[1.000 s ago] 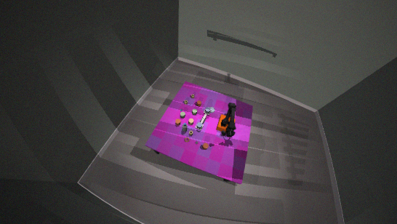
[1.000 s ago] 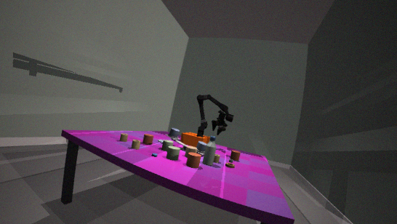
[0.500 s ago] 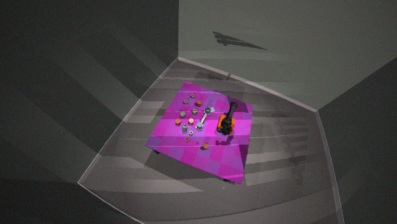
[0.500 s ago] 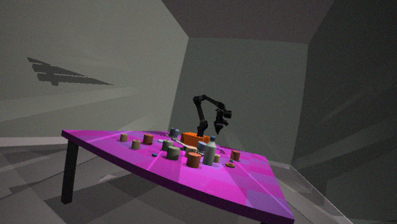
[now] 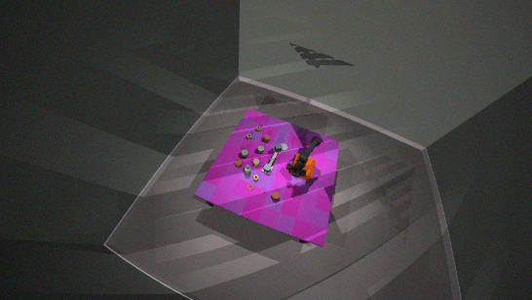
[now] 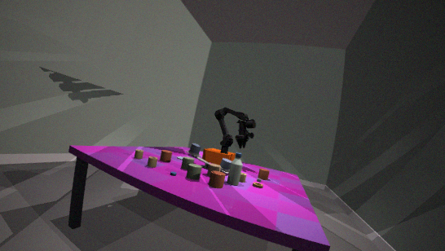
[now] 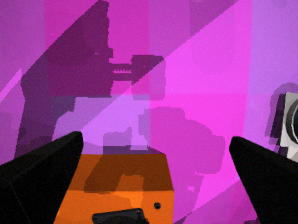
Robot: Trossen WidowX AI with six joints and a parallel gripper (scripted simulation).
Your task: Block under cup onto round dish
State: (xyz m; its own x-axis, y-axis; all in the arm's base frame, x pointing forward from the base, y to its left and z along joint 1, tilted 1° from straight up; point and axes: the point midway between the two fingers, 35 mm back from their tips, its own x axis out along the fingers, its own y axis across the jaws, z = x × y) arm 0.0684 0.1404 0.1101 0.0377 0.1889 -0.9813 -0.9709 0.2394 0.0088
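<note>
The balance [image 5: 274, 158] [image 6: 201, 160] has a blue-grey cup at each end. The far cup [image 5: 279, 147] [image 6: 195, 148] looks higher. The near cup [image 5: 267, 168] [image 6: 226, 164] sits lower, partly behind a bottle in the exterior view. A pale flat shape, apparently the round dish [image 5: 285, 146] [image 6: 180, 158], lies beside the far end. The block is not visible. My gripper [image 5: 295, 171] [image 6: 242, 144] [image 7: 158, 140] is open and empty, high near the arm's base, away from both cups. The wrist view shows one white balance end [image 7: 288, 140] at the right edge.
The orange base [image 6: 213, 156] [image 7: 120, 172] is below the gripper. A bottle [image 5: 247, 170] [image 6: 235, 172], green and orange cylinders, small yellow ones and a ring [image 5: 250, 187] [image 6: 257, 185] stand or lie beyond the balance. An orange cylinder [image 5: 276, 196] [image 6: 264, 173] stands apart.
</note>
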